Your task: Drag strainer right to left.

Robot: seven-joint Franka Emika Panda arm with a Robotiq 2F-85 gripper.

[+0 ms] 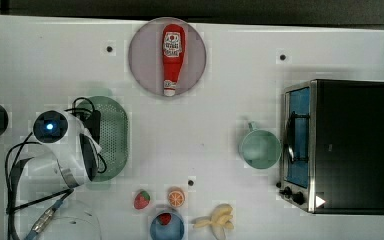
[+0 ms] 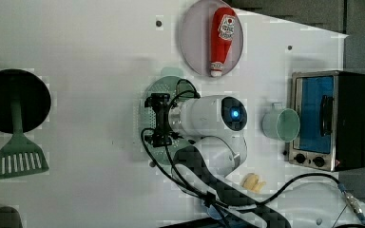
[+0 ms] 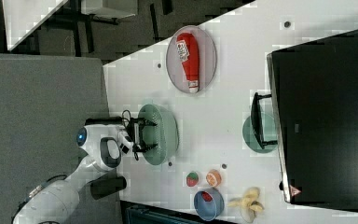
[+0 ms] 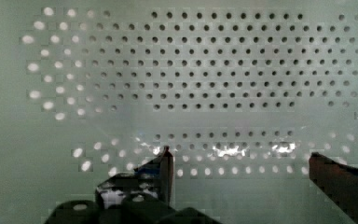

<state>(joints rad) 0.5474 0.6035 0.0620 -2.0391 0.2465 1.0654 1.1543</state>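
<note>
The strainer lies on the white counter toward the top view's left, well apart from the mint cup and the toaster oven at the top view's right. The end effector hangs inside its perforated bowl, fingers spread wide with only holed plastic between them, gripping nothing. A ketchup bottle rests on a round plate beyond the strainer
</note>
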